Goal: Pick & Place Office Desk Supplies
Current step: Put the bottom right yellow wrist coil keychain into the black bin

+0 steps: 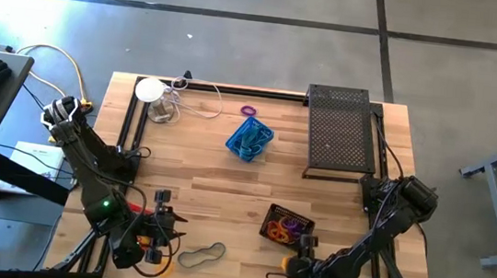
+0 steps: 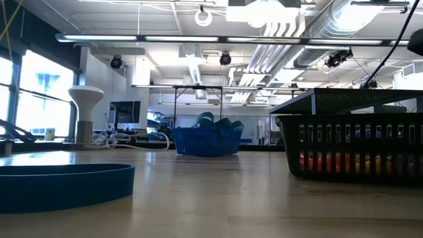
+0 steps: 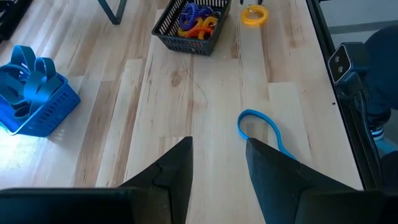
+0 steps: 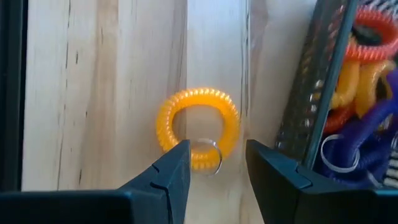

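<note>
A yellow coiled ring (image 4: 198, 127) with a small metal ring (image 4: 210, 157) lies flat on the table beside the small black basket (image 4: 336, 93), which holds orange, red and purple coiled rings. My right gripper (image 4: 216, 165) hovers open just above the yellow ring (image 1: 288, 264); I see no touch. My left gripper (image 3: 219, 162) stands open near the table's front left (image 1: 169, 234), with nothing between its fingers. Ahead of it a blue band loop (image 3: 261, 127) lies flat. A blue basket (image 1: 249, 139) at mid-table holds more blue bands. A purple ring (image 1: 249, 110) lies at the back.
A large black mesh tray (image 1: 341, 135) stands at the back right. A white round disc with cables (image 1: 150, 90) stands at the back left. Bare wood lies between the blue basket and the black basket (image 1: 287, 226).
</note>
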Controlling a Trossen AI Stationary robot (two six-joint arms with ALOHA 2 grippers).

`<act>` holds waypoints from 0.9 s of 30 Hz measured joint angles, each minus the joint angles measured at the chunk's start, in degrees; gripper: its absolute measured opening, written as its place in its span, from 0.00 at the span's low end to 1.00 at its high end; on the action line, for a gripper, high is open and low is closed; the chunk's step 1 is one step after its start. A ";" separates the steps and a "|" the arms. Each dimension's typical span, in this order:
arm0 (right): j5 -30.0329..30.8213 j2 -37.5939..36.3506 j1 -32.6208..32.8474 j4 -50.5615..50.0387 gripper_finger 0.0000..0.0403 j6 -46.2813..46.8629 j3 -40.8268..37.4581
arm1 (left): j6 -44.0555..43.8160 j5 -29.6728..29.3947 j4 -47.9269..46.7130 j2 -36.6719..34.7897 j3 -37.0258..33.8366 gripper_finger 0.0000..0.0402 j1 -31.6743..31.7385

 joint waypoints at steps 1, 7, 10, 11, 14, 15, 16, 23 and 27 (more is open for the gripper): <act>0.39 0.02 0.02 0.90 0.36 -1.20 0.00 | 0.00 0.00 -0.01 0.00 0.00 0.35 0.00; -1.29 2.10 0.16 4.24 0.36 -7.92 0.00 | -0.04 0.02 0.01 0.00 0.00 0.35 0.00; -1.68 3.39 0.14 3.93 0.36 -8.20 0.06 | -0.06 0.09 0.01 0.00 -0.01 0.35 0.00; -1.58 3.56 0.16 3.87 0.36 -8.25 0.07 | -0.07 0.10 -0.01 0.00 -0.01 0.35 0.00; -0.86 4.00 0.12 3.84 0.36 -8.29 0.17 | 0.13 0.11 -0.03 0.00 -0.02 0.35 0.00; -0.81 4.04 0.09 3.85 0.36 -8.29 0.17 | 0.17 0.11 0.01 0.00 -0.02 0.35 0.00; -0.80 4.05 0.02 3.85 0.36 -8.29 0.17 | 0.17 0.11 -0.01 0.00 -0.02 0.35 0.00; -8.27 4.52 -1.86 3.93 0.34 -5.07 0.28 | 0.19 0.09 0.01 0.00 -0.02 0.35 0.00; -11.77 5.72 -2.61 3.97 0.27 -5.53 0.28 | 0.20 0.07 -0.01 0.00 -0.02 0.35 0.00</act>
